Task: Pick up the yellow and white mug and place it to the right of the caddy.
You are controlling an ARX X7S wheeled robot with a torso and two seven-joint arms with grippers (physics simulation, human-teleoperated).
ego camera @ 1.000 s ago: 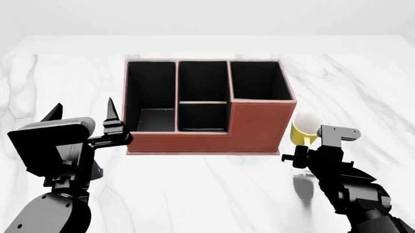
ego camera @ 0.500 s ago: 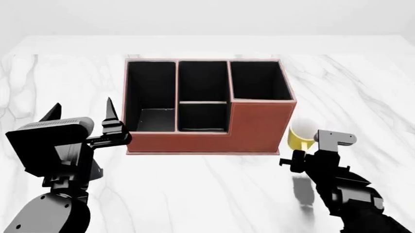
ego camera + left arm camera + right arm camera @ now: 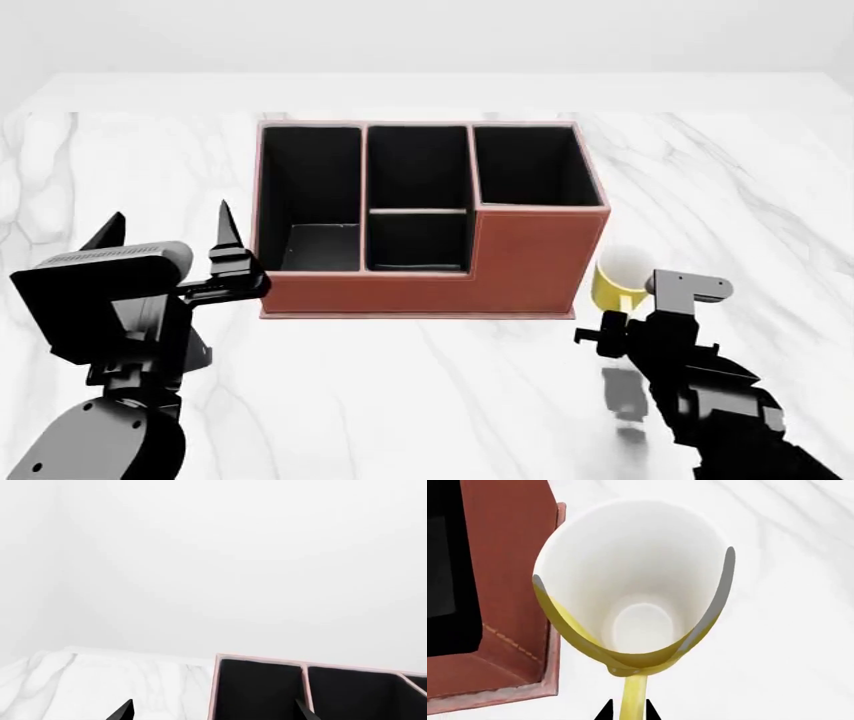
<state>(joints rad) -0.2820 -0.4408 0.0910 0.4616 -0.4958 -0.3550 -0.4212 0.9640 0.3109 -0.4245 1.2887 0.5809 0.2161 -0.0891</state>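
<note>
- Yellow and white mug (image 3: 619, 279), a small cylinder with a yellow outside and a white inside and rim, stands on the white marble bench (image 3: 441, 380), just beside the right wall of the caddy.
- From the right wrist camera the mug (image 3: 637, 595) is seen from above, its mouth open and its white floor visible; its yellow loop handle (image 3: 635, 700) points toward the camera.
- Right end effector (image 3: 663, 300) is at the near side of the mug in the head view, hiding part of the cup; two dark fingertips (image 3: 606, 712) sit closely on either side of the handle, pinching it.
- Whether the mug's base touches the bench or hangs a little above it cannot be told.
- Large reddish-brown leather-look rectangular caddy (image 3: 534, 260) has four black-lined compartments and a stepped front wall, low at the left and middle, taller at the right.
- In the right wrist view a corner of the caddy (image 3: 507, 605) with pale stitching lies right next to the mug.
- Left end effector (image 3: 171, 245) is held above the bench near the caddy's left front corner, its two pointed dark fingers spread wide with nothing between them.
- Left wrist camera shows the caddy's black compartments (image 3: 313, 690) and a stretch of marble bench (image 3: 87, 685).
</note>
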